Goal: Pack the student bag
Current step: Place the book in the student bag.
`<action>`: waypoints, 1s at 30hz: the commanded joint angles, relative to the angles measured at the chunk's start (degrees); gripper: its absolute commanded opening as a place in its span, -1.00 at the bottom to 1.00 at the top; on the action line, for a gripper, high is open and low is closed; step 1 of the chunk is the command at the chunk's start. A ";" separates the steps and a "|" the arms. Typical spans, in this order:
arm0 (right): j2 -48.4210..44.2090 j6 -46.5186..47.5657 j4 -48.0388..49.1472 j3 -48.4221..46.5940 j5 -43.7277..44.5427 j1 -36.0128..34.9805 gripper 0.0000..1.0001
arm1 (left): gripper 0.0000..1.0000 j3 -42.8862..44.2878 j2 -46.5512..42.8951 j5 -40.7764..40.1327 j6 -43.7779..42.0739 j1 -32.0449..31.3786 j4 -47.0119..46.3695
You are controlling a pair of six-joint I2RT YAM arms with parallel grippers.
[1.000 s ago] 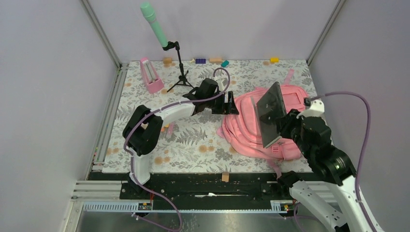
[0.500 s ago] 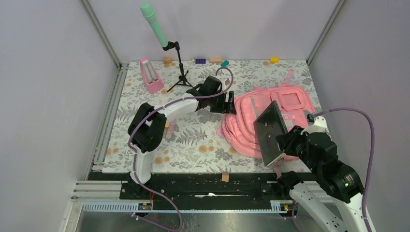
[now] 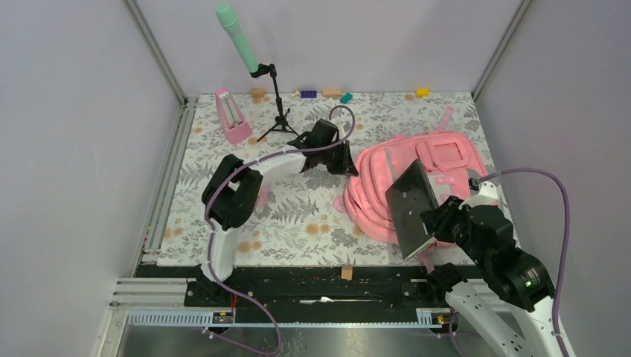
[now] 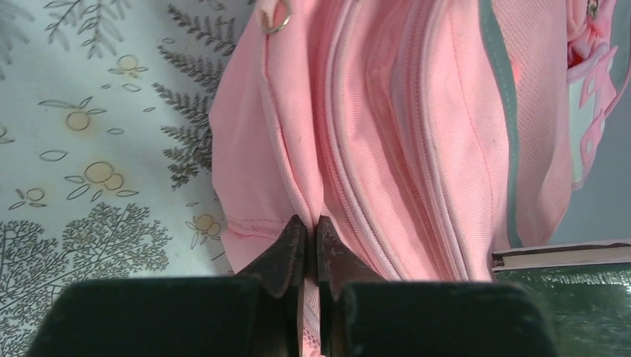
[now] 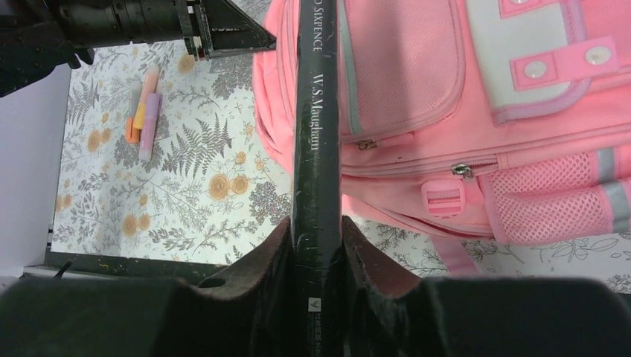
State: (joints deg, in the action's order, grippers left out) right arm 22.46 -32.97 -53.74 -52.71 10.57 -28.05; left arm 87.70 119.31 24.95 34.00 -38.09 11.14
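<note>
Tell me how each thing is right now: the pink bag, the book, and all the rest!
student bag: lying flat, one fold pinched.
book: held tilted, not in the bag yet.
left end effector: shut on the student bag's fabric.
right end effector: shut on the book.
metronome: standing upright.
microphone: pointing up, tilted.
markers: lying side by side.

Book (image 3: pixel 411 208) above student bag (image 3: pixel 449 152)
</note>
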 commanded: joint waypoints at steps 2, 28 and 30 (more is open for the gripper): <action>-0.93 -1.83 6.31 1.17 -1.34 0.15 -1.00 | -1.00 -6.85 -6.03 -4.04 5.02 5.88 -8.31; -0.14 -4.25 8.32 0.67 -10.34 0.13 -1.00 | -0.94 -24.15 -27.40 -6.71 12.50 12.69 -16.72; -1.04 -5.12 7.39 -0.48 -12.17 0.15 -1.00 | -0.86 -23.78 -28.30 -5.97 12.29 12.69 -16.71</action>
State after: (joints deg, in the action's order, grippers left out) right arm 23.62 -35.70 -47.48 -48.18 3.79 -28.05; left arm 62.08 97.82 17.34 45.32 -26.52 0.99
